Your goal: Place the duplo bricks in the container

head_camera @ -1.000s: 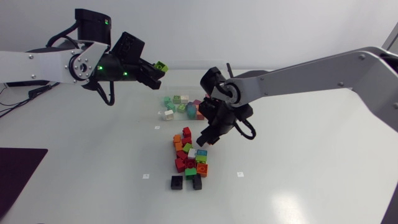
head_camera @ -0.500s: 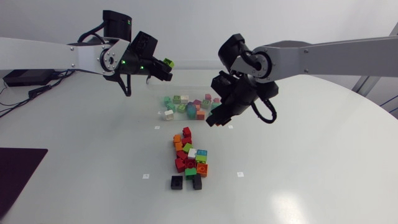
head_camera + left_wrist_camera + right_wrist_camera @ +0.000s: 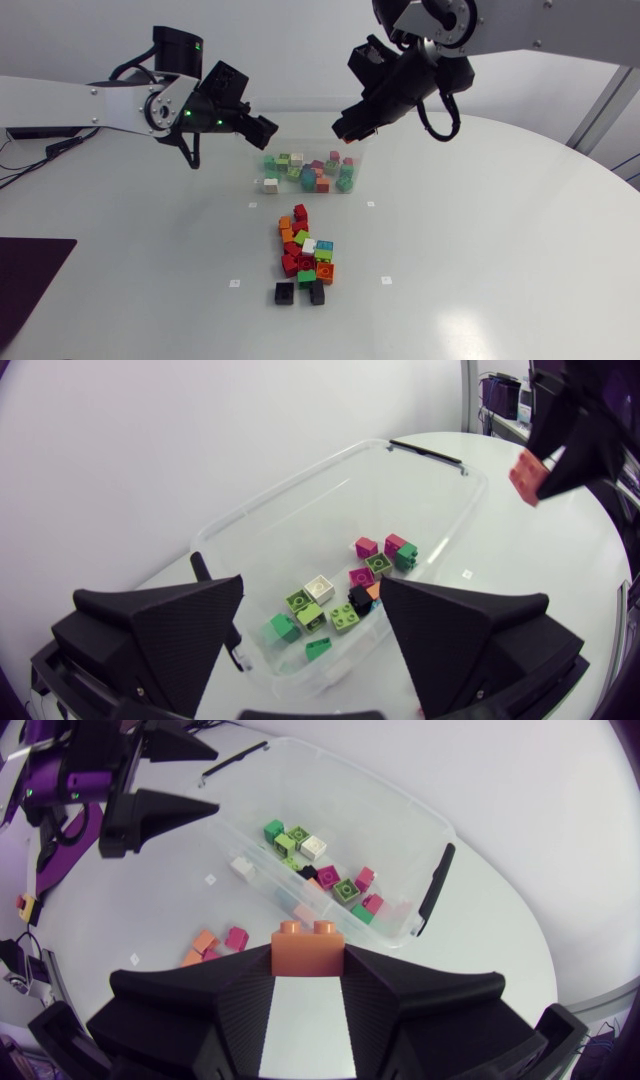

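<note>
The clear plastic container [image 3: 420, 495] sits near the table's [image 3: 500, 250] far edge, about midway along it. It holds a scatter of duplo bricks in green, white, magenta, orange and black. A loose pile of bricks [image 3: 304, 252] lies at the table's middle, on the near side of the container and apart from it. The pile's red, orange, green, blue and white pieces are bunched together, with two black bricks [image 3: 285, 293] at its near end. The right gripper [image 3: 308, 970] is clamped on an orange brick [image 3: 308, 948], a finger against each side, and hangs by the container's near right corner. The left gripper [image 3: 311, 585] has its fingers spread wide with nothing between them, and hovers by the container's near left corner
</note>
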